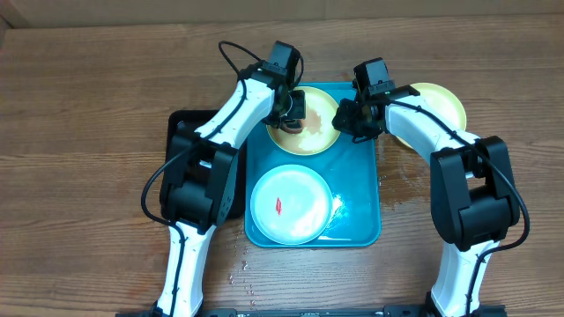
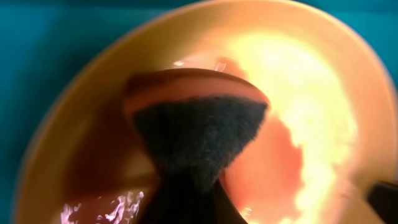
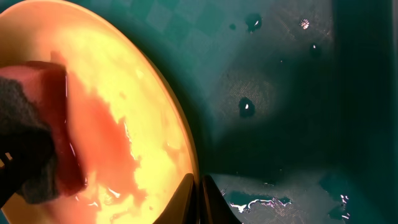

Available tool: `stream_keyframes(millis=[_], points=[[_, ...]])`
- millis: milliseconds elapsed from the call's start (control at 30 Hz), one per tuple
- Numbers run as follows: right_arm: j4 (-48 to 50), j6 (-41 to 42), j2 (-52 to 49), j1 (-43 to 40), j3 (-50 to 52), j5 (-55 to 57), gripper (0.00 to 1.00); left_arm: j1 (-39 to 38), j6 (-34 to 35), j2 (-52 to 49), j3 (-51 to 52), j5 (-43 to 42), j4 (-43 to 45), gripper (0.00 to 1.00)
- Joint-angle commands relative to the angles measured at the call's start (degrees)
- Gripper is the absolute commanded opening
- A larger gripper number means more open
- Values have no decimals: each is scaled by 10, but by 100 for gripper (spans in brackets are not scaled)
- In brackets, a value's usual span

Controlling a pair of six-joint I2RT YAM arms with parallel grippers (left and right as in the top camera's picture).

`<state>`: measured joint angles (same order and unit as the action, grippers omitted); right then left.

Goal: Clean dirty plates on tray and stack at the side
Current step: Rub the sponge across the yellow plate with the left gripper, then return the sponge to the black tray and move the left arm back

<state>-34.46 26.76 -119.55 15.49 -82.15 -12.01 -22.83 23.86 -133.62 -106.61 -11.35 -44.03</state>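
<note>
On the teal tray [image 1: 357,220] lie two plates. The far one is a yellow-green plate [image 1: 313,136], wet and smeared red. My left gripper [image 1: 291,110] is shut on a sponge [image 2: 199,130], whose soft red face presses on this plate [image 2: 311,93]. My right gripper [image 3: 200,199] is shut on the same plate's rim [image 3: 124,93], at its right side, and the sponge [image 3: 28,149] shows at the left of that view. The near plate is mint-white [image 1: 291,204] with a red smear at its centre. A third, yellow-green plate [image 1: 441,104] lies on the table right of the tray.
A black tray [image 1: 189,128] sits left of the teal tray, partly under my left arm. Water is pooled on the teal tray's floor [image 3: 280,93] and spilled on the wooden table [image 1: 401,189] to its right.
</note>
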Motion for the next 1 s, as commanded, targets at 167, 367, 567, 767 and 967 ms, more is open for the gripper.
stream_keyframes(millis=[167, 367, 567, 767, 967], points=[[4, 2, -2, 3, 4, 4, 4, -9, -21, -4, -18, -257, 12, 4], [3, 2, -2, 3, 4, 6, 5, 17, -22, 48, -96, -177, -90, 4], [4, 2, -2, 3, 4, 6, 5, 44, -22, 150, -113, 2, -230, 4], [4, 3, -2, 3, 4, 5, 5, 55, 8, 210, -113, 161, -409, 4], [6, 4, -2, 3, 4, 5, 8, 54, 41, 209, -52, 195, -473, 4]])
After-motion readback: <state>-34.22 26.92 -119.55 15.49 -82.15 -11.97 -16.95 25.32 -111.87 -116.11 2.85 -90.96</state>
